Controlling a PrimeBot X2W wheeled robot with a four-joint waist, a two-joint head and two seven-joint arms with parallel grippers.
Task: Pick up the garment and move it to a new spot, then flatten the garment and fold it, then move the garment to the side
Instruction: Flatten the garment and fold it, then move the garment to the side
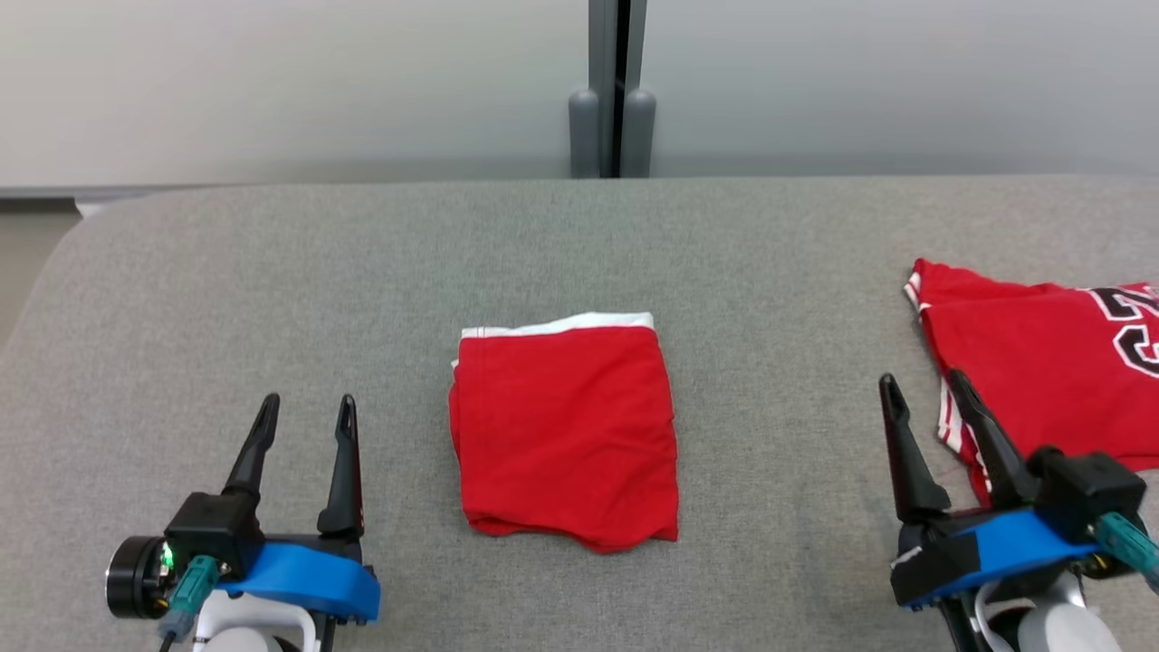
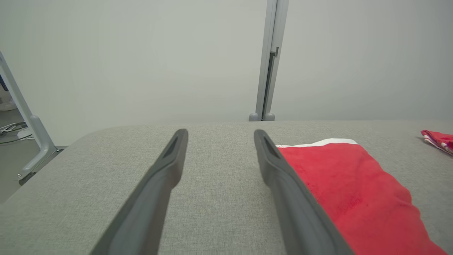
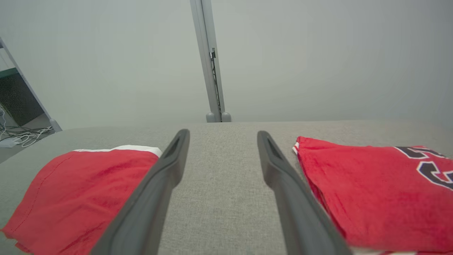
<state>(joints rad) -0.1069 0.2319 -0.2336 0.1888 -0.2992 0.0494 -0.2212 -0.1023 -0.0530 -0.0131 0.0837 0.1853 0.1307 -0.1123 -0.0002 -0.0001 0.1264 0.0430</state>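
Observation:
A red garment (image 1: 566,430) with a white band along its far edge (image 2: 347,184) lies folded in a neat rectangle at the middle of the grey padded table (image 1: 272,272). It also shows to the right of my left fingers and to the left of my right fingers (image 3: 81,184). A second red garment, a jersey (image 1: 1041,362) with black and white numbers, lies flat at the table's right edge (image 3: 368,191). My left gripper (image 1: 309,399) stands open over bare table, left of the folded piece. My right gripper (image 1: 922,378) is open and holds nothing, its right finger over the jersey's left edge.
A grey post (image 1: 613,91) splits the pale wall panel behind the table's far edge. The table's rounded left corner (image 2: 88,134) drops to a floor with a metal frame leg (image 2: 35,134) and cables. Bare fabric lies between the two garments.

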